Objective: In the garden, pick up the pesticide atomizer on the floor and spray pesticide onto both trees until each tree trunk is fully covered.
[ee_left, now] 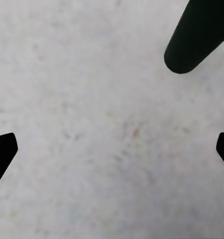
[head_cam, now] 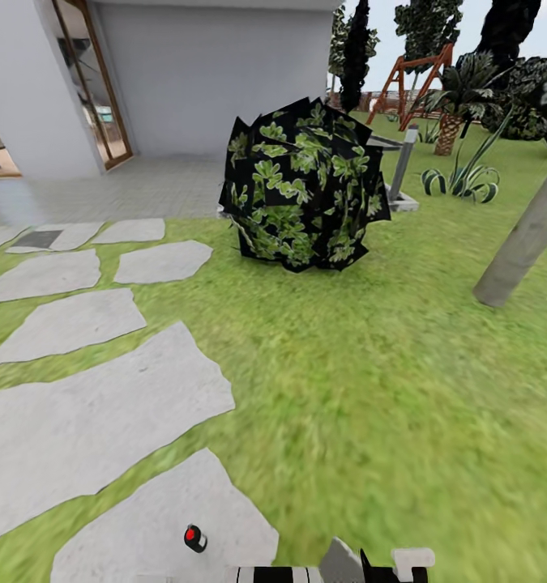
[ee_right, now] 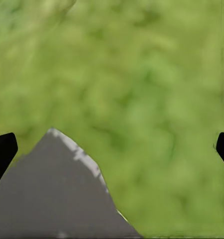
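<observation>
overhead, the atomizer (head_cam: 195, 538) lies on stone; both wrists' jaws gape wide.

Blurry green grass (ee_right: 142, 89) beside a grey paving stone (ee_right: 52, 199).

Both pincers (ee_left: 112, 149) (ee_right: 112, 149) wide apart, empty.

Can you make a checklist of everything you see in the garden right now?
Surface: green lawn with grey stepping stones.
Job's things: pesticide atomizer lies on the nearest stone, red spot showing; one tree trunk leans at the right edge.
Clutter: round dark bush on the lawn.
End effectors: left end effector open over grey stone; right end effector open over grass.
Cables: nothing seen.
Surroundings: white house, wooden swing frame, palm-like plant.
</observation>
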Controlling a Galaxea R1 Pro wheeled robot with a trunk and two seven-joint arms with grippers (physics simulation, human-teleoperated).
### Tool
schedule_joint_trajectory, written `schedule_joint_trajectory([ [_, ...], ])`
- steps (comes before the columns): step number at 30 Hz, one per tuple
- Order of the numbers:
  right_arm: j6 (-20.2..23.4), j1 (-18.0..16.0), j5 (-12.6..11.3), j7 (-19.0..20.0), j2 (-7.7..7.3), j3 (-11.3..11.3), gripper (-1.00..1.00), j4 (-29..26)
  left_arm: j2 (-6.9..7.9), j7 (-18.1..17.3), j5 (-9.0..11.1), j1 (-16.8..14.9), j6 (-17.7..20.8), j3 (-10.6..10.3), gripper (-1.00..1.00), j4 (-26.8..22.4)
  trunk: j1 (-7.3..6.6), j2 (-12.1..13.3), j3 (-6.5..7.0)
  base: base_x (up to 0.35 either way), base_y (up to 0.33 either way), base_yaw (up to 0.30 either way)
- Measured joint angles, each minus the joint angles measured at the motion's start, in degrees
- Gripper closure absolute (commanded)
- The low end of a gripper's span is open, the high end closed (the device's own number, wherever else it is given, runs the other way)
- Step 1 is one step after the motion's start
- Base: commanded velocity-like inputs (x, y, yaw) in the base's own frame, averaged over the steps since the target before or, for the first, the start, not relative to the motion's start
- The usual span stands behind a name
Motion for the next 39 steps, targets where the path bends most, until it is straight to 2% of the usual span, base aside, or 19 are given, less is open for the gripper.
schedule_joint_trajectory([
  [11,0.0,0.0,0.0,0.0,0.0,0.0,-1.0,0.0,0.0,0.0,0.0,0.0,0.0,0.0,-1.0,0.0,0.0,0.0,0.0,0.0,0.0,-0.233],
  [26,0.0,0.0,-0.1,-0.2,0.02,0.1,-1.0,0.0,-0.1,0.0,0.0,0.0,-0.1,0.0,-1.0,-0.2,0.0,0.0,0.0,0.0,0.0,-0.009],
  [34,0.0,0.0,0.0,-0.3,0.04,0.0,-1.0,0.0,0.96,0.1,0.6,-0.4,-0.3,0.7,-1.0,-1.1,0.0,0.0,0.0,0.0,0.0,0.0],
  [39,0.0,0.0,0.0,-0.3,-0.1,-0.2,-1.0,-0.4,1.09,-0.3,0.4,-0.2,-0.4,0.4,-1.0,-4.0,0.0,0.0,0.0,0.0,0.0,0.0],
])
